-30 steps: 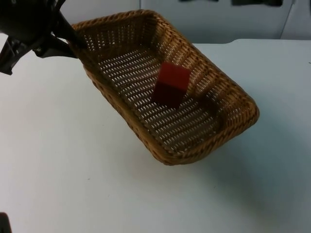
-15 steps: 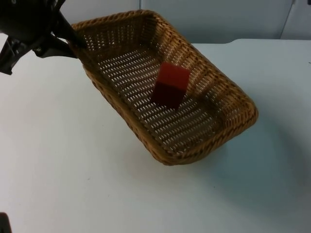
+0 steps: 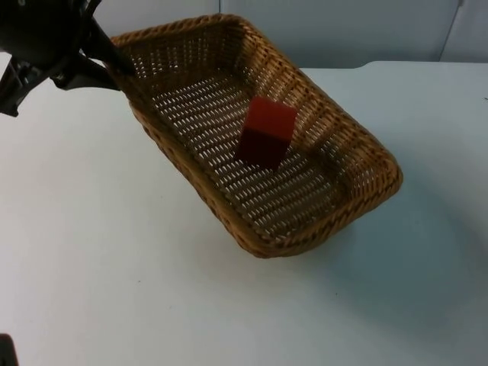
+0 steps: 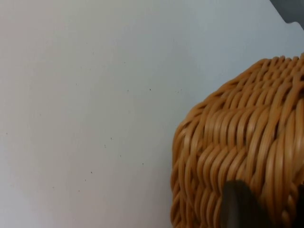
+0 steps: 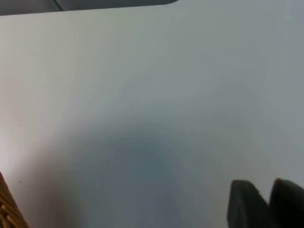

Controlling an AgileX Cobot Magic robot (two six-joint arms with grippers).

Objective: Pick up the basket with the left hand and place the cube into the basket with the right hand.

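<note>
While the left gripper clamps the rim at the far left corner of the basket, the basket hangs tilted above the white table, its held end raised near the table's far left corner and its opposite end dipping toward the middle of the table. The wicker is light brown and woven tight, with an open lattice floor. One black finger presses the outside of the rim and the other sits inside it, so the fingers are closed on the weave. In the left wrist view a rounded corner of the basket bulges close to the camera, with a dark fingertip laid against the wicker and bare table beyond.

A red cube rests inside the basket, on the lattice floor about midway along its length and nearer the far long wall. It stands on the sloped floor with one corner turned toward the camera; its top face is brighter than its shaded front.

The right gripper hovers over bare table, well apart from the cube. Its two black fingertips appear to stand close together with a narrow slit between them, though the view is soft and I cannot tell for certain. A sliver of basket rim shows there too. A grey partition wall closes the table's far edge.
</note>
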